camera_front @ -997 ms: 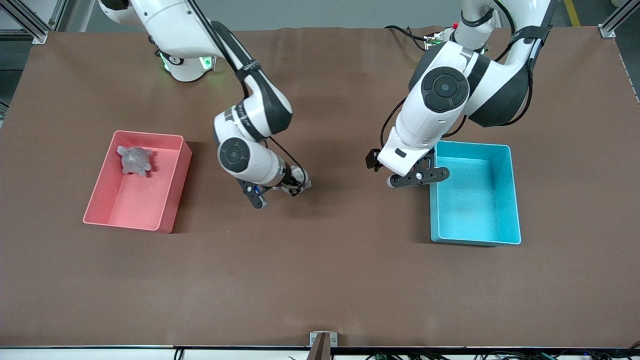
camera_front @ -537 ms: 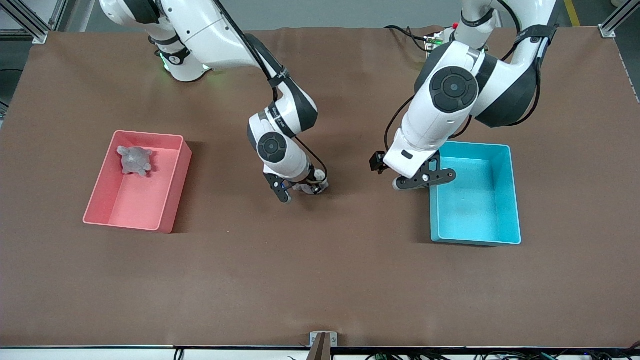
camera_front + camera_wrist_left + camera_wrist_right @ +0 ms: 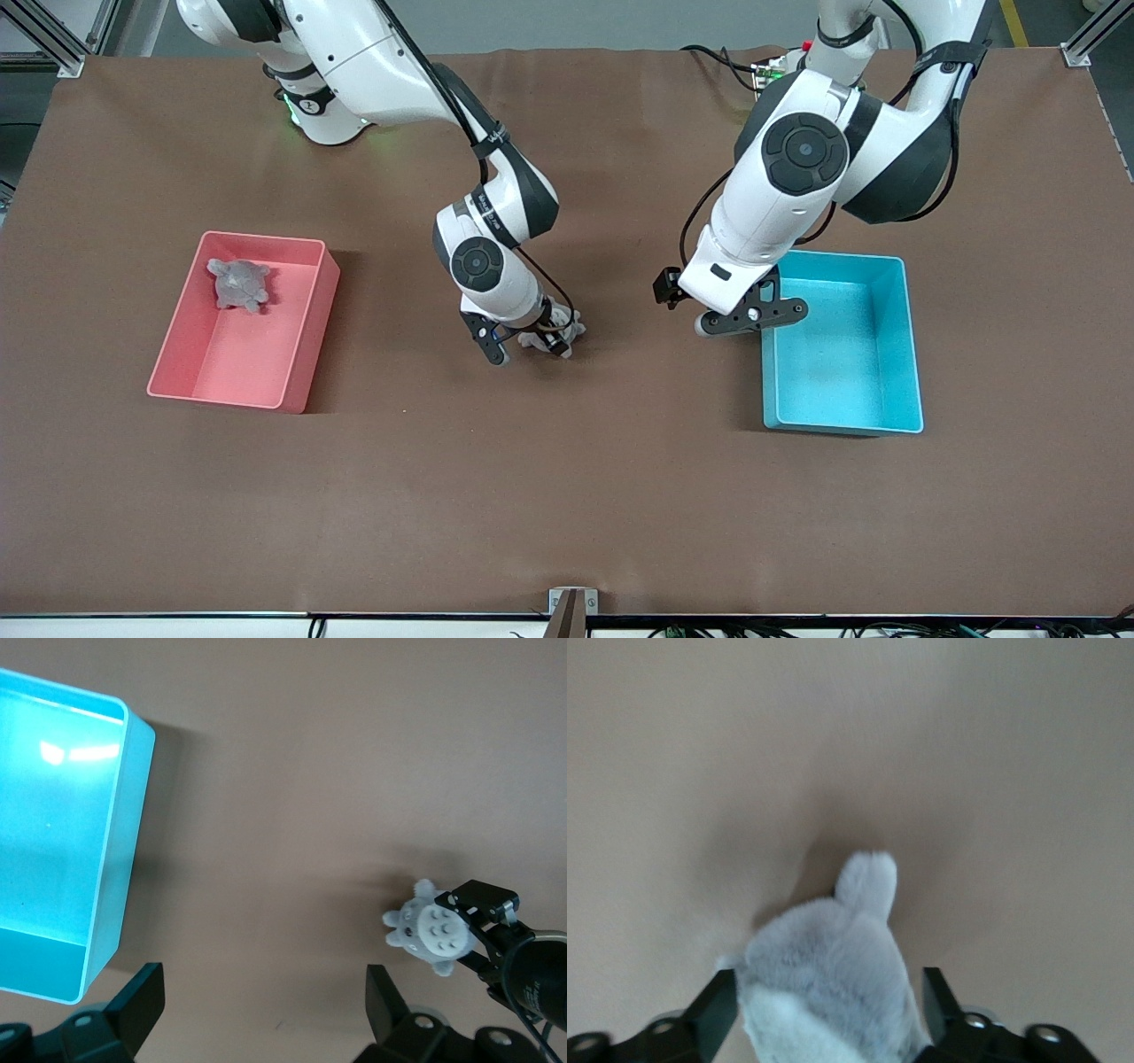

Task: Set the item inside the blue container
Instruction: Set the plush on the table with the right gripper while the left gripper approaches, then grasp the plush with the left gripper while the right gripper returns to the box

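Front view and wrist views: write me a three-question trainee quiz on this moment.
1. True or false: the blue container holds a toy.
2. The grey plush lies: A) in the pink bin, B) in the blue container, C) on bare tabletop.
3. What sits between the right gripper fingers?
Key: 1 false; 2 A; 3 a pale plush toy, over the table between the two bins.

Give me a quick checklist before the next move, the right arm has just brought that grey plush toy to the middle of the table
1. Grey plush toy between the right gripper fingers: ok.
2. Right gripper gripping or letting go: cannot tell.
3. Left gripper open, over the blue container wall: ok.
4. Blue container holds nothing: ok.
5. Toy in the blue container: not ok.
6. Second plush lies in the pink bin: ok.
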You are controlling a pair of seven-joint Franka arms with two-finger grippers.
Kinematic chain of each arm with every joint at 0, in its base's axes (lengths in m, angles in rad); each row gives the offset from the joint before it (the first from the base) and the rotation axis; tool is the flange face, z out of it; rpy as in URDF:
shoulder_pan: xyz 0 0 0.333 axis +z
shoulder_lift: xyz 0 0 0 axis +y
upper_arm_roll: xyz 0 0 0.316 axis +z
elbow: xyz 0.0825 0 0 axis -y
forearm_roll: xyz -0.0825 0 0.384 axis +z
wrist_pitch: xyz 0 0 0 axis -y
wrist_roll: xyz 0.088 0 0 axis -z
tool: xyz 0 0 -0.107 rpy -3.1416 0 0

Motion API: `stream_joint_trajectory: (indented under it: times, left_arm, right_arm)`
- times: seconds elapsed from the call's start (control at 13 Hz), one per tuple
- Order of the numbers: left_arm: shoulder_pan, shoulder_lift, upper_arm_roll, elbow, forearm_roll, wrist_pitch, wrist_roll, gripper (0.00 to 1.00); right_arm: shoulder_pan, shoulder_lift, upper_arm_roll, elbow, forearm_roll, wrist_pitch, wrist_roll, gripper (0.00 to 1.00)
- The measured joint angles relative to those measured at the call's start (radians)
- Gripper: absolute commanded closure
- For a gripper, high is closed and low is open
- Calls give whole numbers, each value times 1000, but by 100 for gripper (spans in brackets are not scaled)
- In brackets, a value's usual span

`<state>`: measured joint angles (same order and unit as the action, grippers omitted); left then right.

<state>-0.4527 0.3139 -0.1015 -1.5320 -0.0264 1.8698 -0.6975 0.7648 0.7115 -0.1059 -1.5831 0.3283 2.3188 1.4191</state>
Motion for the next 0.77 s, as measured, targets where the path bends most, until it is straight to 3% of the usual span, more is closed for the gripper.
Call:
stream_joint_trajectory:
  times: [0.15,0.31,0.61,0.77]
  left_arm:
    - [0,-2,0,23,0,-2,0,0]
    - [1,-1,2,25,0,-2,1,0]
    - [-11,16,-1,19,0,-2,5,0]
    - [-24,49,-7,17,-18,19,5,0]
  right_arm:
    - [-25,-25,-17,50,-72,-117,-46,0]
    - [-85,-83,-24,83,-82,-241,-163,0]
    - [-242,-204,-29,86,-99,-477,-486,0]
    - [-328,-247,-31,67,-147,-565,-686,0]
